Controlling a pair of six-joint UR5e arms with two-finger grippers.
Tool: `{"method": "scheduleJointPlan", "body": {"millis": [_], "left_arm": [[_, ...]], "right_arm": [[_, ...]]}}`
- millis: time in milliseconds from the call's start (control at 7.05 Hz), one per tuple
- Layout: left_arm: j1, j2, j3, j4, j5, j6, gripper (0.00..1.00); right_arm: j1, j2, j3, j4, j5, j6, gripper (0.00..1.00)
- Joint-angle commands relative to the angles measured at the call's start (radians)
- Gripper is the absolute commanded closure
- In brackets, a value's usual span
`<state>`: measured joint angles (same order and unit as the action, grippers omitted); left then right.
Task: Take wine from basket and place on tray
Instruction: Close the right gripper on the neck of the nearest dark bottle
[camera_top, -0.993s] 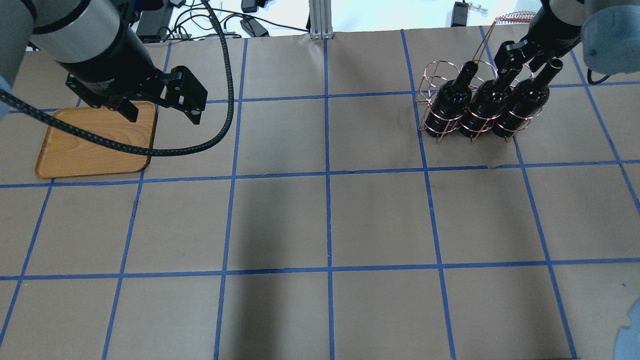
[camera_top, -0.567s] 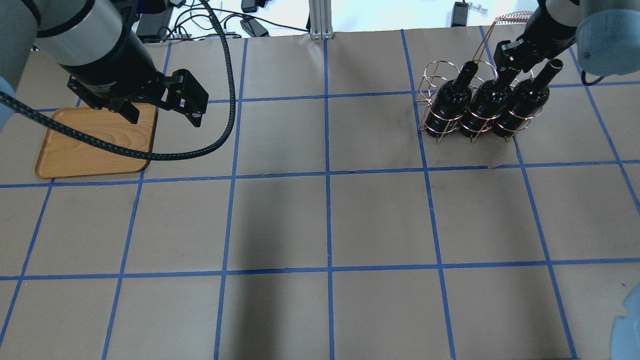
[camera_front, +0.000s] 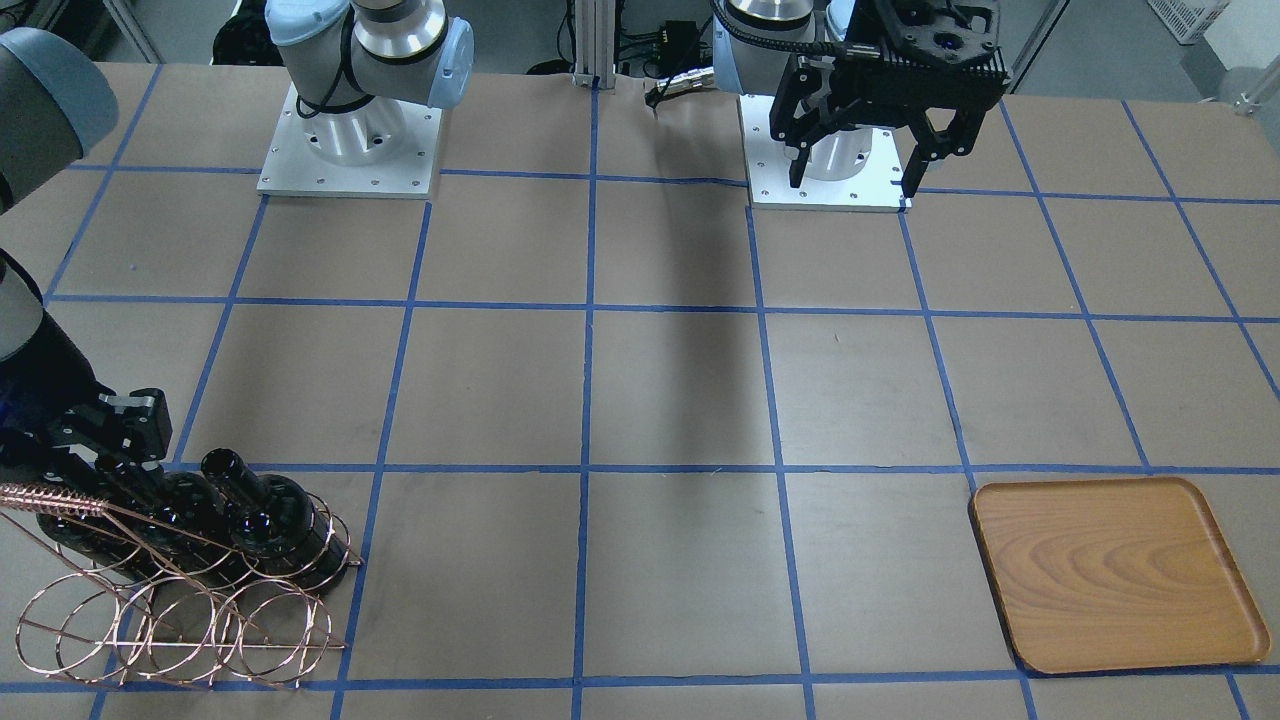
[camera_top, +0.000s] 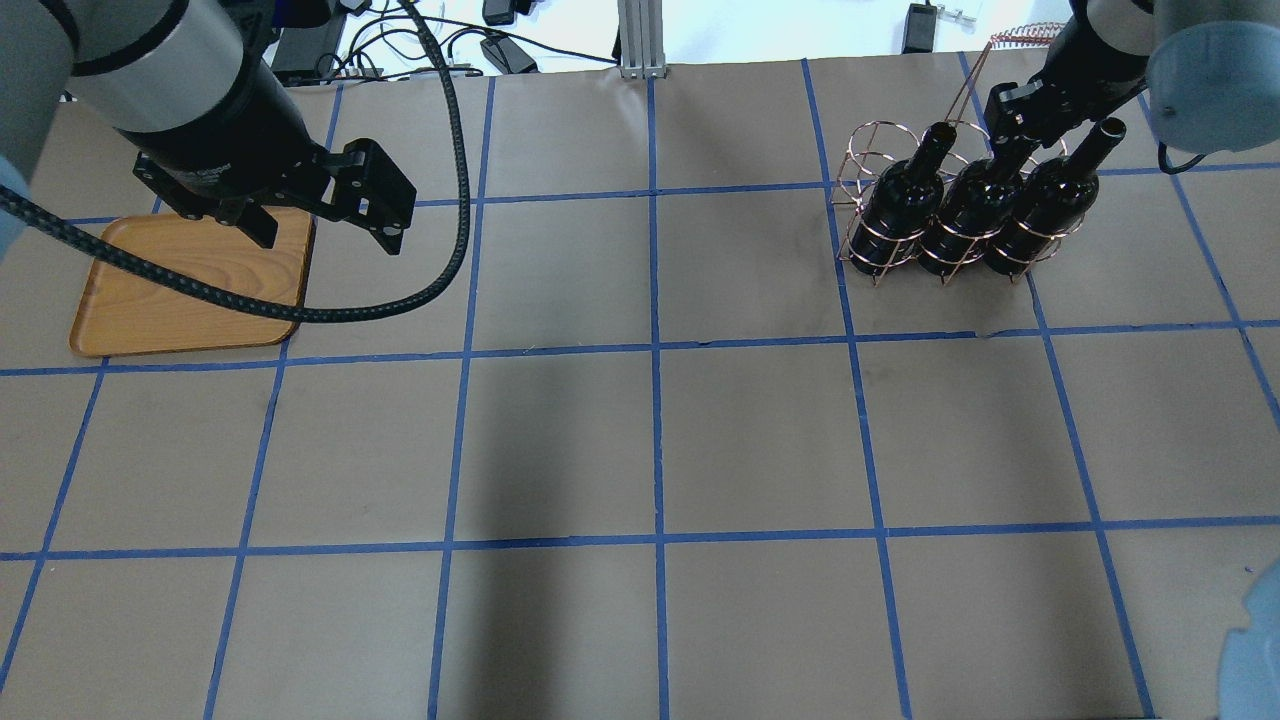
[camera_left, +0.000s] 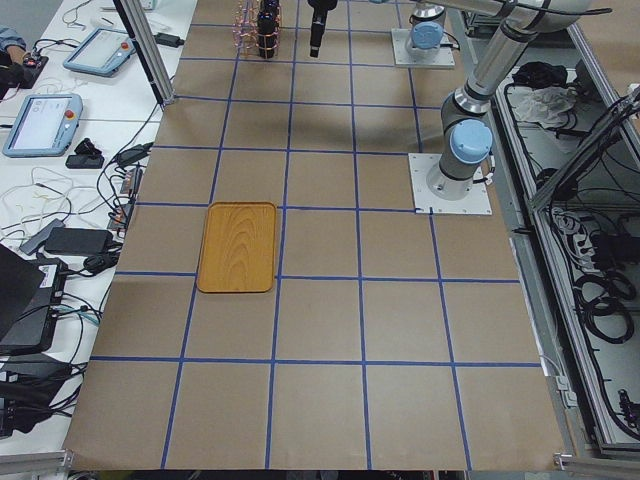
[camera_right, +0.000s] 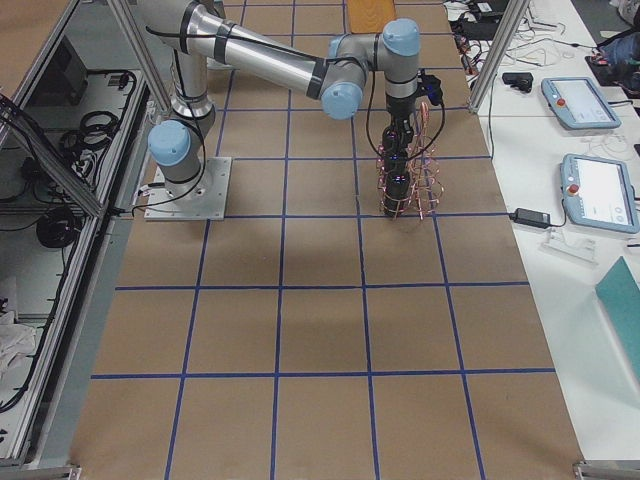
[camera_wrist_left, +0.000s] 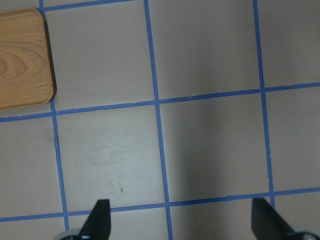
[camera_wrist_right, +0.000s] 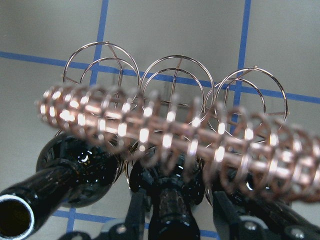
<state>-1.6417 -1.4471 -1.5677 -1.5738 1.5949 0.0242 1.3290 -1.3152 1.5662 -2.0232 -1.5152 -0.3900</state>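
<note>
Three near-black wine bottles stand in the front row of the copper wire basket (camera_top: 862, 150) at the far right. My right gripper (camera_top: 1020, 125) is at the middle bottle (camera_top: 970, 205). In the right wrist view its open jaws stand either side of that bottle's neck (camera_wrist_right: 172, 220), under the twisted handle (camera_wrist_right: 165, 135). The basket (camera_front: 180, 620) and bottles (camera_front: 270, 510) also show in the front-facing view. The wooden tray (camera_top: 170, 300) lies at the far left with nothing on it. My left gripper (camera_top: 328, 238) hangs open and empty above the tray's right edge.
The table is brown paper with a blue tape grid. The basket's back row of loops (camera_wrist_right: 170, 80) holds nothing. Cables and power bricks (camera_top: 500, 50) lie beyond the table's far edge. The arm bases (camera_front: 350, 150) stand on the robot's side.
My right gripper has closed partway at the middle bottle's neck. My left gripper has not moved, still open.
</note>
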Motion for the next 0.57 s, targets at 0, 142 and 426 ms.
{"method": "scheduleJointPlan", "body": {"millis": [0, 142, 426], "left_arm": [[-0.001, -0.001, 0.0, 0.0, -0.003, -0.001, 0.0], [-0.001, -0.001, 0.0, 0.0, -0.001, -0.001, 0.0], [-0.001, -0.001, 0.0, 0.001, -0.003, -0.001, 0.0]], "right_arm": [[0.002, 0.001, 0.0, 0.001, 0.001, 0.0, 0.62], [0.002, 0.001, 0.0, 0.012, 0.0, 0.0, 0.85], [0.002, -0.002, -0.002, 0.029, -0.011, -0.009, 1.0]]}}
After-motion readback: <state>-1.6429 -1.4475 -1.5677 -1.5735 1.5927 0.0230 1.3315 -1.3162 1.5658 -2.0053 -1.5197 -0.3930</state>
